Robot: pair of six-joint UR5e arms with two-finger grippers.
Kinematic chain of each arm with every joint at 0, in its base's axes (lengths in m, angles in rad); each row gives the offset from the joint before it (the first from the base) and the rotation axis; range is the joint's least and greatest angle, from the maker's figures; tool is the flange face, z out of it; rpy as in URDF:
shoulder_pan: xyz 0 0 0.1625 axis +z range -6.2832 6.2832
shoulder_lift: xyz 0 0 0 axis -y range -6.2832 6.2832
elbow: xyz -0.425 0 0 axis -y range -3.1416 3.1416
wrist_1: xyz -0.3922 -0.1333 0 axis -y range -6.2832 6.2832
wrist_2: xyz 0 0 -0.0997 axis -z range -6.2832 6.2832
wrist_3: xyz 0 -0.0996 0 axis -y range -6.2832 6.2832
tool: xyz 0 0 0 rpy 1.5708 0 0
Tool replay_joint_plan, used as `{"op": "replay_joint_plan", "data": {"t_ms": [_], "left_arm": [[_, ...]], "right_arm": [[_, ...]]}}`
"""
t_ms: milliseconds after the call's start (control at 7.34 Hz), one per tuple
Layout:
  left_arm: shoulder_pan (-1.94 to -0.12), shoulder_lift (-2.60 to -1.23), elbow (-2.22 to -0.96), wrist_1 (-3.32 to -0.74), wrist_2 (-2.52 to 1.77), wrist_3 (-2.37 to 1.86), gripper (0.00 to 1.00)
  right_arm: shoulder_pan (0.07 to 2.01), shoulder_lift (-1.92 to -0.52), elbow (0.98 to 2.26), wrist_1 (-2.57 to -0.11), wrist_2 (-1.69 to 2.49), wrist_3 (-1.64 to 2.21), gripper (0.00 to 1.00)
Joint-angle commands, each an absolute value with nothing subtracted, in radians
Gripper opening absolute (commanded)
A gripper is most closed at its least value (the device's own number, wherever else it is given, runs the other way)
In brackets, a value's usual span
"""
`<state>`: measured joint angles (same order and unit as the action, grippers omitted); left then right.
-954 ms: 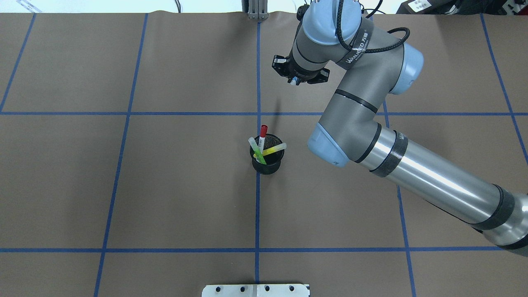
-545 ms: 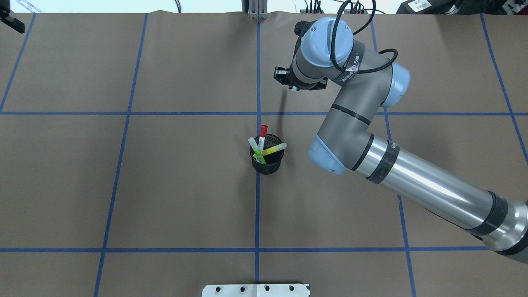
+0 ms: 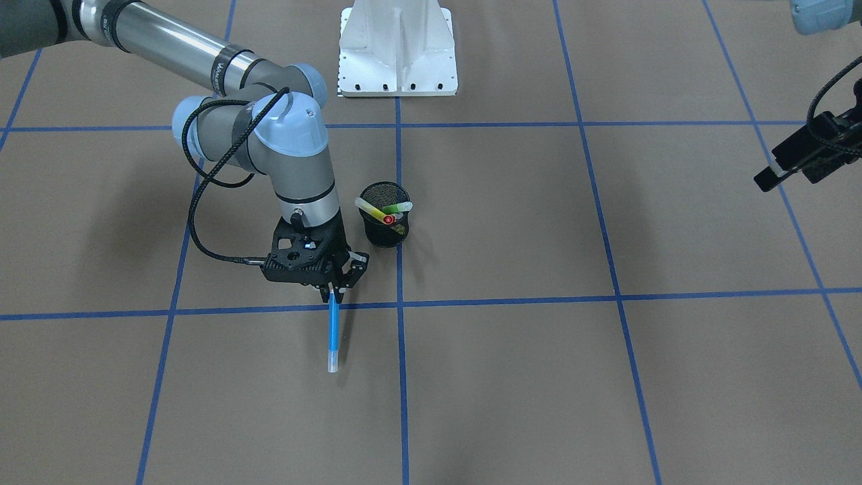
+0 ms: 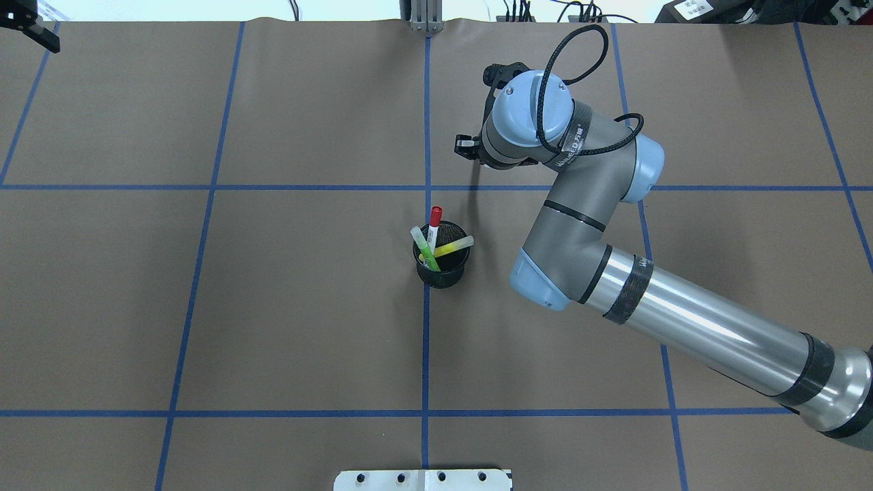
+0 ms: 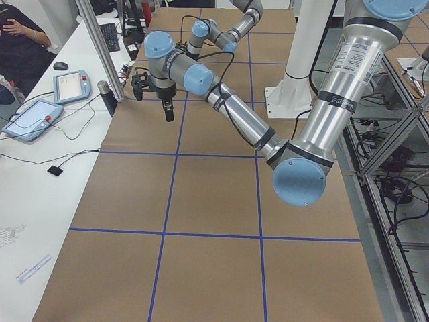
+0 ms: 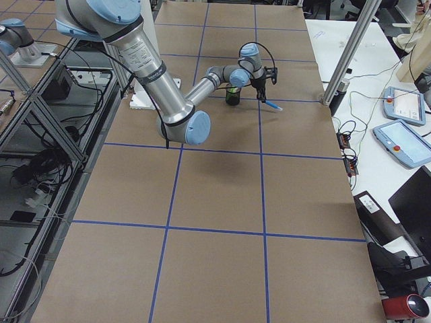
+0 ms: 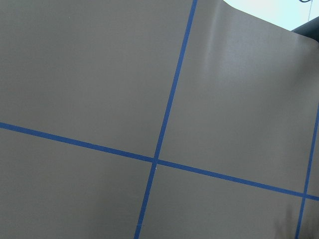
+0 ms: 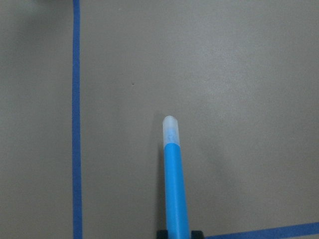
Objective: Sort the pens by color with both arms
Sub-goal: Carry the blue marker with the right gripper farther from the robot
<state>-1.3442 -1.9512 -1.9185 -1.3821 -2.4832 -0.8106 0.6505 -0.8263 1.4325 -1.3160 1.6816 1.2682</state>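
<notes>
The slim blue clear-capped marker pen (image 3: 333, 333) is gripped by its tail in the right arm's black fingers (image 3: 340, 285), beyond the table's (image 4: 204, 307) centre toward its far edge. How far the left arm's fingers (image 3: 771, 174) are parted cannot be told.

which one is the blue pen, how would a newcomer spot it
Find the grey right arm reaching over the brown table. Its pincer, beside the black mesh cup, is shut on a slim blue pen with a clear cap. It is the only pen outside the cup; the other pens stand inside.
</notes>
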Motion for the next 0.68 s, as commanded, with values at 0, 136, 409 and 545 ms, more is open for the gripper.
{"op": "replay_joint_plan", "data": {"t_ms": [0, 136, 409, 545], "left_arm": [[-1.341, -1.954, -1.916, -1.382, -2.482, -0.811, 1.00], [-1.341, -1.957, -1.917, -1.381, -2.482, -0.813, 1.00], [-1.341, -1.962, -1.917, -1.381, -2.482, -0.822, 1.00], [-1.336, -1.988, -1.917, -1.382, -2.482, -0.884, 1.00]], "right_arm": [[0.640, -0.834, 1.431, -1.309, 1.672, 1.267, 0.38], [0.640, -0.833, 1.433, -1.308, 1.674, 1.244, 0.52], [0.664, -0.833, 1.437, -1.312, 1.706, 1.206, 0.97], [0.708, -0.833, 1.442, -1.315, 1.817, 1.163, 0.98]]}}
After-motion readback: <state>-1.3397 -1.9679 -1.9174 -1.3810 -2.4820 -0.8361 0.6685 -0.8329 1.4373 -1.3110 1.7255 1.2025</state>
